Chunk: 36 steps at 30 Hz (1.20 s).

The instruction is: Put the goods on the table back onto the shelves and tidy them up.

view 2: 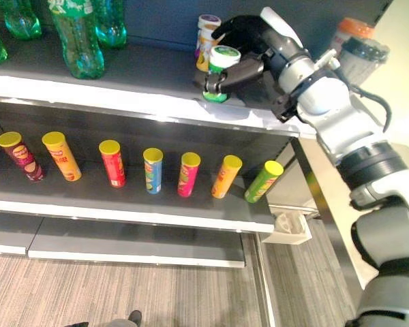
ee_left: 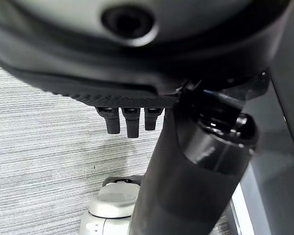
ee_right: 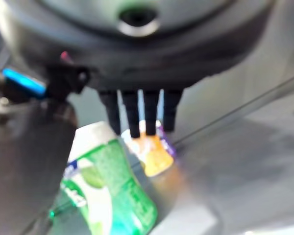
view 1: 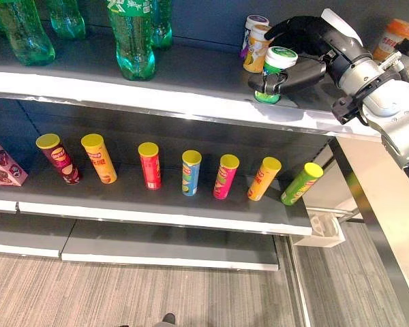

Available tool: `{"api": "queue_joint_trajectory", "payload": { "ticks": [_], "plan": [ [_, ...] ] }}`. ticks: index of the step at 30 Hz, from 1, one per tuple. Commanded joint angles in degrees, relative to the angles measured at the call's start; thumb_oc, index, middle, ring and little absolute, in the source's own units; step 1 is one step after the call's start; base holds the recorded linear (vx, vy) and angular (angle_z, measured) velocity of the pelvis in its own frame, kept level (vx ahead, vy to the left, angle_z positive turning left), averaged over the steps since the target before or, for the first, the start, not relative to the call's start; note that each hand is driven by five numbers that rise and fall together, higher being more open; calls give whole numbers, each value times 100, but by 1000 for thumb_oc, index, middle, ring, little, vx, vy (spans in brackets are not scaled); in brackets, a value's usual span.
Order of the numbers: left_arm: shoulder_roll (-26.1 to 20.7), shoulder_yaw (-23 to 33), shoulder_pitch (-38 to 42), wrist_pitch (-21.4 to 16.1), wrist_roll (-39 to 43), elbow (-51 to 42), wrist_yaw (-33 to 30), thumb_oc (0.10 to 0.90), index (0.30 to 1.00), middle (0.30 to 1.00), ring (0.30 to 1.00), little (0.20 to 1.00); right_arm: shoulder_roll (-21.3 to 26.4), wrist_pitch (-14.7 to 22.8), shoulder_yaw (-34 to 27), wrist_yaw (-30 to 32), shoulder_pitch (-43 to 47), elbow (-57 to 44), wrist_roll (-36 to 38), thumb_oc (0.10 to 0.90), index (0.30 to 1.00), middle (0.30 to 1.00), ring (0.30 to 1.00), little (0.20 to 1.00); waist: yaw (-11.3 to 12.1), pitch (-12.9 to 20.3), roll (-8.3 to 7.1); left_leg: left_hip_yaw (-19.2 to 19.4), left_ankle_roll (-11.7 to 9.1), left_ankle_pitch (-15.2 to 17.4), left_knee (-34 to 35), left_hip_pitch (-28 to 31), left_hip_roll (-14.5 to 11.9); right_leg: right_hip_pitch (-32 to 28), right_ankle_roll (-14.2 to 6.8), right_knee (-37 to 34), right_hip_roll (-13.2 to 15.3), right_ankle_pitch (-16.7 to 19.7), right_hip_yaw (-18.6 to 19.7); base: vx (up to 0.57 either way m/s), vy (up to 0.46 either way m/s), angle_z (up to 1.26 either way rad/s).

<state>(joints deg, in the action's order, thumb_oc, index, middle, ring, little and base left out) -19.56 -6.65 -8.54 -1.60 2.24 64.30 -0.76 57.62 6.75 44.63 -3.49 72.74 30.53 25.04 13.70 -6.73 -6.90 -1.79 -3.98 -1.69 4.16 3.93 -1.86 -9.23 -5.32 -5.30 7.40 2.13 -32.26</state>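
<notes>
A small green bottle with a white lid (view 1: 281,58) stands near the front edge of the upper shelf (view 1: 191,85). My right hand (view 1: 307,41) reaches in from the right and is opening around it: the thumb lies across the bottle's front and the fingers arch over behind its lid. In the right wrist view the green bottle (ee_right: 108,186) sits between thumb and fingers (ee_right: 137,112). Just behind it stand a yellow bottle (view 1: 258,49) and a purple-lidded one (view 1: 253,22). My left hand (ee_left: 130,122) hangs over the floor with relaxed fingers, holding nothing.
Several green soda bottles (view 1: 133,37) stand on the upper shelf's left half. An orange-lidded jar (view 1: 395,33) stands at its far right. On the lower shelf (view 1: 157,201) several chip cans (view 1: 150,165) lean in a row, with a pink box (view 1: 0,163) at the left.
</notes>
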Motion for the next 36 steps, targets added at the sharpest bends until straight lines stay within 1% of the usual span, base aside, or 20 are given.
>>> {"api": "queue_joint_trajectory", "payload": {
  "ticks": [1, 7, 13, 14, 17, 18, 20, 23, 24, 25, 26, 27, 28, 29, 30, 31, 32, 33, 34, 36],
  "plan": [
    [-383, -297, 7, -195, 151, 4, -115, 800, 900, 900, 900, 900, -196, 222, -27, 441, 1090, 135, 57, 800, 900, 900, 900, 900, 137, 352, -103, 503, -449, -1, 19, -286, -605, -14, -635, 454, 815, -37, 62, -8, -13, -4],
    [-371, -295, 2, -182, 164, 0, -109, 800, 900, 900, 900, 900, -135, 266, -249, 581, 1038, 35, 156, 800, 900, 900, 900, 900, 80, 368, -75, 530, -452, 0, 21, -263, -617, -20, -638, 438, 809, -34, 96, -4, -7, -6],
    [-348, -296, 13, -147, 167, 28, -124, 800, 900, 900, 900, 900, -46, 465, -886, 833, 773, -337, 519, 800, 900, 900, 900, 900, 3, 406, -42, 578, -448, 29, 27, -216, -638, -22, -638, 429, 800, -38, 147, 1, -4, -2],
    [-321, -286, -3, -128, 164, 20, -124, 800, 900, 900, 900, 900, -14, 549, -1145, 900, 652, -500, 694, 800, 900, 900, 900, 900, -26, 425, -16, 596, -450, 42, 31, -195, -647, -26, -639, 432, 793, -47, 162, 1, -11, -3],
    [-302, -273, -20, -116, 148, 7, -128, 800, 900, 900, 900, 900, 27, 643, -1428, 1007, 524, -671, 790, 800, 900, 900, 900, 900, -51, 446, 1, 633, -452, 52, 33, -177, -658, -31, -639, 422, 787, -52, 185, -7, -10, -4],
    [-306, -274, -21, -116, 148, 7, -128, 800, 900, 900, 900, 900, 28, 641, -1438, 1008, 513, -677, 788, 800, 900, 900, 900, 900, -48, 447, -3, 635, -452, 53, 34, -176, -658, -31, -639, 422, 788, -52, 187, 1, -6, -8],
    [-277, -262, -13, -103, 129, 1, -151, 800, 900, 900, 900, 900, 128, 781, -1817, 1207, 356, -960, 787, 800, 900, 900, 900, 900, -104, 487, 32, 678, -460, 64, 35, -150, -678, -28, -640, 392, 771, -56, 211, 8, -9, -11],
    [-249, -232, -9, -102, 110, 10, -177, 800, 900, 900, 900, 900, 224, 904, -2168, 1374, 151, -1232, 754, 800, 900, 900, 900, 900, -160, 503, 60, 717, -466, 78, 37, -125, -695, -20, -642, 360, 754, -48, 255, -9, -5, -8],
    [-217, -180, -6, -100, 74, 30, -199, 800, 900, 900, 900, 900, 301, 998, -2594, 1466, -257, -1671, 705, 800, 900, 900, 900, 900, -234, 513, 86, 770, -462, 92, 37, -96, -705, -7, -646, 344, 745, -35, 304, -21, -6, -6],
    [-193, -163, -3, -91, 56, 27, -205, 800, 900, 900, 900, 900, 305, 1033, -2806, 1472, -494, -1940, 722, 800, 900, 900, 900, 900, -278, 512, 111, 793, -460, 97, 41, -81, -709, 3, -650, 335, 744, -27, 332, -14, -2, -5],
    [-219, -173, -8, -91, 55, 26, -205, 800, 900, 900, 900, 900, 304, 1021, -2877, 1477, -574, -1982, 710, 800, 900, 900, 900, 900, -263, 519, 89, 796, -460, 98, 41, -79, -710, 4, -650, 334, 743, -26, 335, -23, 2, -6],
    [-173, -132, -7, -90, 20, -2, -209, 800, 900, 900, 900, 900, 321, 1097, -3279, 1440, -1047, -2432, 742, 800, 900, 900, 900, 900, -362, 539, 120, 827, -440, 80, 55, -91, -699, 41, -653, 316, 764, 6, 355, -24, 0, -9],
    [-129, -99, -13, -85, -3, -42, -196, 800, 900, 900, 900, 900, 290, 1128, -3478, 1362, -1349, -2679, 784, 800, 900, 900, 900, 900, -423, 528, 159, 859, -438, 85, 55, -83, -698, 64, -657, 313, 770, 13, 375, -30, -1, -13],
    [-156, -93, -27, -79, -39, -78, -191, 800, 900, 900, 900, 900, 280, 1094, -3789, 1298, -1793, -3008, 774, 800, 900, 900, 900, 900, -448, 538, 146, 895, -436, 93, 58, -58, -706, 76, -661, 309, 770, 24, 412, -28, -8, -21],
    [-71, -16, -30, -82, -68, -173, -165, 800, 900, 900, 900, 900, 147, 1102, -4152, 1077, -2471, -3421, 909, 800, 900, 900, 900, 900, -590, 518, 235, 958, -427, 106, 59, -28, -712, 107, -664, 293, 777, 42, 483, -20, -6, -20],
    [-123, -46, -45, -78, -71, -181, -164, 800, 900, 900, 900, 900, 127, 1077, -4301, 1067, -2646, -3508, 903, 800, 900, 900, 900, 900, -547, 537, 194, 966, -429, 109, 60, -23, -716, 109, -663, 293, 773, 43, 491, -18, -8, -23],
    [-97, -18, -50, -78, -99, -235, -142, 800, 900, 900, 900, 900, 45, 1049, -4516, 943, -3093, -3750, 923, 800, 900, 900, 900, 900, -609, 531, 228, 1007, -424, 115, 63, -3, -722, 128, -668, 287, 776, 50, 525, -19, -13, -24],
    [-62, 17, -62, -86, -148, -337, -89, 800, 900, 900, 900, 900, -187, 989, -4831, 697, -3786, -4059, 1052, 800, 900, 900, 900, 900, -743, 510, 301, 1064, -416, 119, 62, 20, -740, 160, -666, 276, 777, 56, 589, -25, -28, -40],
    [-93, 10, -81, -96, -166, -408, -56, 800, 900, 900, 900, 900, -332, 922, -5057, 557, -4268, -4225, 1083, 800, 900, 900, 900, 900, -746, 522, 295, 1117, -409, 127, 68, 44, -748, 181, -667, 268, 774, 66, 630, -27, -35, -46],
    [-123, 57, -79, -106, -185, -506, 7, 800, 900, 900, 900, 900, -466, 805, -5221, 229, -4895, -4404, 1263, 800, 900, 900, 900, 900, -873, 504, 350, 1218, -395, 142, 72, 94, -770, 240, -677, 242, 762, 87, 762, -21, -36, -48]
  ]
}}
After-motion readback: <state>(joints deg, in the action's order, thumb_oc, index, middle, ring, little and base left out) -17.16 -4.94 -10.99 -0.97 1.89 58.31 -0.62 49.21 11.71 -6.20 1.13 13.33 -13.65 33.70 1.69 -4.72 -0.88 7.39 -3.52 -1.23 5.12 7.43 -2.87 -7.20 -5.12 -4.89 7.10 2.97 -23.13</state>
